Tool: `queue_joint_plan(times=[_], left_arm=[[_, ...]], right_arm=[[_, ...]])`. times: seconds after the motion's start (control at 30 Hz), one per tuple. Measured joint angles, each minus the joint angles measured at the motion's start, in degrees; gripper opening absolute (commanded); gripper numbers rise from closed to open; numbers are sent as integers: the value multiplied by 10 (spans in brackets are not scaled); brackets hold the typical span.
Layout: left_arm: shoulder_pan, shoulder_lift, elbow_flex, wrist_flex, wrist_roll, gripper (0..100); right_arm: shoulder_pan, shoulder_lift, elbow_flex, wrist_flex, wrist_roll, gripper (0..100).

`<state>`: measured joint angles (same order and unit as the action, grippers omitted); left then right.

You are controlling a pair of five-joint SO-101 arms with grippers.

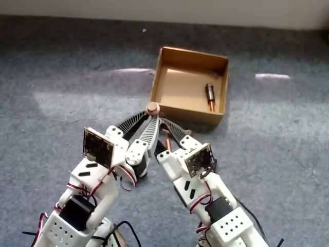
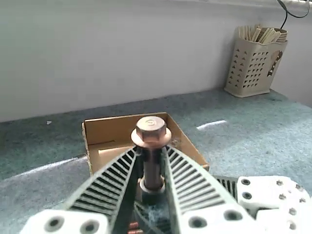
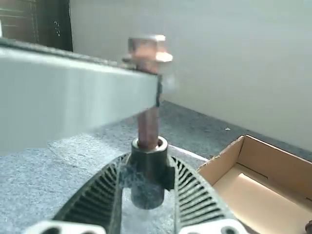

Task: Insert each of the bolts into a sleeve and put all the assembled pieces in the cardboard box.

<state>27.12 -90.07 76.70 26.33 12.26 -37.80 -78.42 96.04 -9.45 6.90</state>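
Note:
A copper-headed bolt (image 1: 152,108) stands upright just in front of the cardboard box (image 1: 177,54), near its front-left corner. My left gripper (image 2: 151,158) is shut on the bolt (image 2: 151,132) below its head. The shaft's lower end sits in a dark sleeve (image 3: 148,165), and my right gripper (image 3: 147,178) is shut on that sleeve from below. The bolt head (image 3: 146,48) rises above a left finger (image 3: 73,105) that crosses the right wrist view. In the high view both grippers meet at the bolt, left gripper (image 1: 150,119) and right gripper (image 1: 160,122). One assembled piece (image 1: 210,95) lies inside the box.
Another bolt (image 1: 167,143) lies on the grey carpet between the two arms. A beige basket of wooden sticks (image 2: 256,61) stands against the wall behind the box (image 2: 95,129). Open carpet lies to the left and right of the box.

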Motion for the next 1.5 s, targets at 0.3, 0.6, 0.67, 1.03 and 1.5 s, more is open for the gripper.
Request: queue_joint_plan(times=[0.3, 0.6, 0.67, 1.03, 1.5], left_arm=[[1, 1, 32, 18, -56, 95], [-2, 0, 32, 84, -91, 98], [-2, -5, 32, 86, -91, 109], [-85, 0, 24, 135, -95, 146], [-294, 0, 91, 135, -95, 146]], right_arm=[[0, 0, 0, 16, 0, 5], [43, 0, 0, 17, 0, 5], [44, 1, 0, 17, 0, 5], [90, 0, 0, 17, 1, 5], [145, 1, 0, 55, 1, 5]])
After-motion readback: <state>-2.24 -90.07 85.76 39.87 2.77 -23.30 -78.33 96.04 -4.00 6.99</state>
